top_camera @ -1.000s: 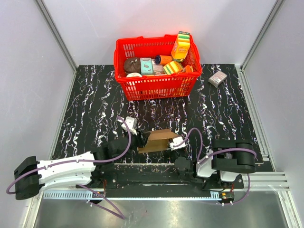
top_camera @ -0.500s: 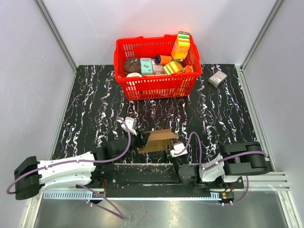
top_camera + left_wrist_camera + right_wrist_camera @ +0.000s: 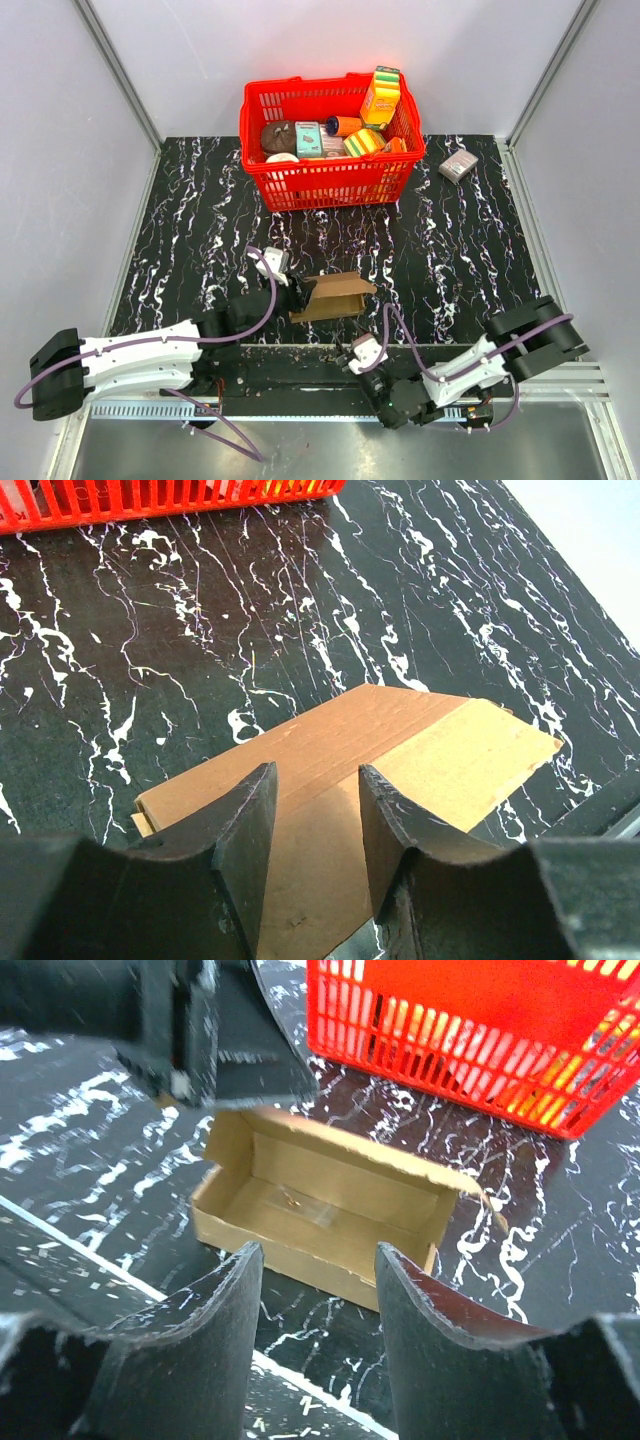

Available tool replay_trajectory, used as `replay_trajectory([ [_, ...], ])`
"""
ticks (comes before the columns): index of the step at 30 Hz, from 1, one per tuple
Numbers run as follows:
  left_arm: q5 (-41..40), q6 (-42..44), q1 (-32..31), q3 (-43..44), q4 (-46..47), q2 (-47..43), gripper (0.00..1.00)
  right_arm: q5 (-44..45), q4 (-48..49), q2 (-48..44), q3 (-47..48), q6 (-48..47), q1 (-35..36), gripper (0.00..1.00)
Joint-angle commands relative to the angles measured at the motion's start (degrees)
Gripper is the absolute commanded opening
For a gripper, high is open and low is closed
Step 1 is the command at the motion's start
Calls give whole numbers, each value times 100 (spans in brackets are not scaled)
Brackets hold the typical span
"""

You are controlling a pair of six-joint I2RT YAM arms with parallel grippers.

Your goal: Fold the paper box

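Left claw point(image 3: 315, 780) parted, empty over the box's point(image 3: 335, 295) left end; right claw point(image 3: 318, 1255) wide, clear of it; I'd pin that end, then fold the lid point(image 3: 350, 1170) squarely.

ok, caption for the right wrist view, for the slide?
Right gripper, open, hangs short of the partly folded paper box, lid flap up; red basket behind.

No lettering can be read on anything.
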Motion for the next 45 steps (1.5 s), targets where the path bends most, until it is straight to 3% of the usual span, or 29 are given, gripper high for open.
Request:
replay_trajectory([
  [1,140,-60,21,-50,252,55,43,1421,1324,-680,557,-942,244,55],
  [10,184,-174,21,-199,243,152,42,1341,1306,-2340,1068,-2190,77,56],
  [19,342,-377,13,-348,305,310,41,1429,1315,-2765,1077,-2859,-301,56],
  [27,465,-535,13,-454,314,389,39,1447,1333,-1914,1445,-2973,-380,54],
  [31,457,-570,12,-472,270,389,39,1447,1385,-1175,1692,-2895,-441,56],
  [39,580,-640,12,-559,287,495,38,1447,1438,-876,1700,-2692,-600,59],
  [45,580,-711,12,-638,305,495,37,1447,1447,90,2043,-2824,-723,62],
])
